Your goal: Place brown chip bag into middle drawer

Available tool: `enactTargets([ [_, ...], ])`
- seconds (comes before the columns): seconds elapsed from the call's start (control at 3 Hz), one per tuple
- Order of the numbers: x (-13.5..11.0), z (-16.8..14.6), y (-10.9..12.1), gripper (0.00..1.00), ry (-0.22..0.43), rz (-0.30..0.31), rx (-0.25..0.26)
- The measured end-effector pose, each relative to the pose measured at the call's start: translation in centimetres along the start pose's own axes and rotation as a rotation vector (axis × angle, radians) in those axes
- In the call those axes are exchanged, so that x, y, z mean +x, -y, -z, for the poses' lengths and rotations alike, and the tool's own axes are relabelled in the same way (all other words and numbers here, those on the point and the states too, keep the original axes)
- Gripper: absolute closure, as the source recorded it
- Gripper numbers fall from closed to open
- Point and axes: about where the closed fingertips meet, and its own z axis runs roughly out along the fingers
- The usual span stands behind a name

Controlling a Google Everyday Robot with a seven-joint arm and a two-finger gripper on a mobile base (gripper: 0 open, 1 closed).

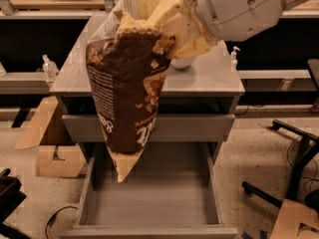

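Grey metal middle drawer (164, 200) gapes open near us, and the brown chip bag (127, 98) hangs over its left half, long axis upright, tip down, top bunched tight in the hand (167, 31) above.

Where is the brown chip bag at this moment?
In the camera view, the brown chip bag hangs left of centre from the gripper at the top, its lower tip over the left part of the open middle drawer.
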Motion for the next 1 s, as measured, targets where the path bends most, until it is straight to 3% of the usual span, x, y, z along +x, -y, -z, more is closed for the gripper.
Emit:
enactTargets([
  [0.33, 0.6, -2.4, 1.2, 1.0, 0.0, -0.024, -0.078],
  [0.67, 0.5, -6.7, 4.2, 1.0, 0.014, -0.087, -0.159],
  [1.0, 0.9, -12.0, 9.9, 1.0, 0.004, -0.177, -0.174],
])
